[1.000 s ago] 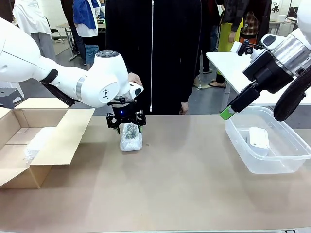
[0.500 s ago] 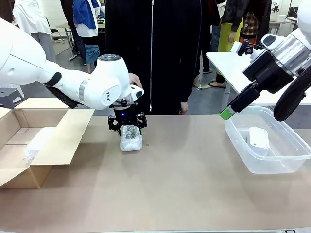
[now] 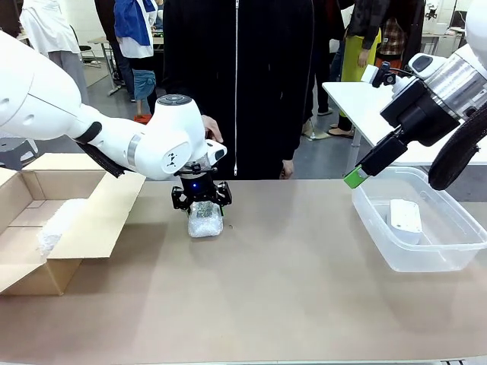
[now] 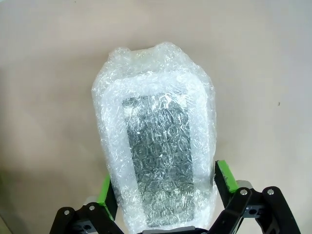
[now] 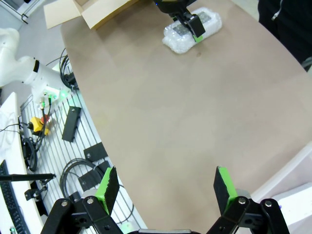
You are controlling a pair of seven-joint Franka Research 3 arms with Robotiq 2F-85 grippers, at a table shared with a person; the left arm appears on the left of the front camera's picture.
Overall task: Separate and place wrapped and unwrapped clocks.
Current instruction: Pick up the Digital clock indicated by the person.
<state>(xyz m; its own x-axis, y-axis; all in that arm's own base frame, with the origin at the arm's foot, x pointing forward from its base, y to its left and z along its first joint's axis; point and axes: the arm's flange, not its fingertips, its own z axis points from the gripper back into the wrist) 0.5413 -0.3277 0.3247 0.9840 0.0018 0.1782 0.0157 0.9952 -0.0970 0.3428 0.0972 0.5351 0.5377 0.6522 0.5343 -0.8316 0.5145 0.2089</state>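
Observation:
A wrapped clock (image 3: 205,223) in bubble wrap lies on the brown table, a dark speckled patch (image 4: 158,151) showing through the wrap. My left gripper (image 3: 200,199) is low over it and open, its green pads (image 4: 225,176) on either side of the bundle's near end (image 4: 165,187). A second wrapped bundle (image 3: 57,224) lies in the cardboard box (image 3: 84,228) at the left. The unwrapped white clock (image 3: 405,219) sits in the clear plastic bin (image 3: 380,243) at the right. My right gripper (image 3: 354,179) hangs open above the bin's left rim, with nothing between its fingers (image 5: 165,187).
A person in a black jacket (image 3: 240,84) stands at the far edge, one hand (image 3: 211,125) just behind my left arm. The right wrist view looks down on the table (image 5: 185,112) with my left gripper at the wrapped clock, cables and gear on the floor (image 5: 73,126), and the bin's corner (image 5: 292,175).
My left gripper has come down lower around the wrapped clock and shifted slightly right. The right arm and the bin have not moved.

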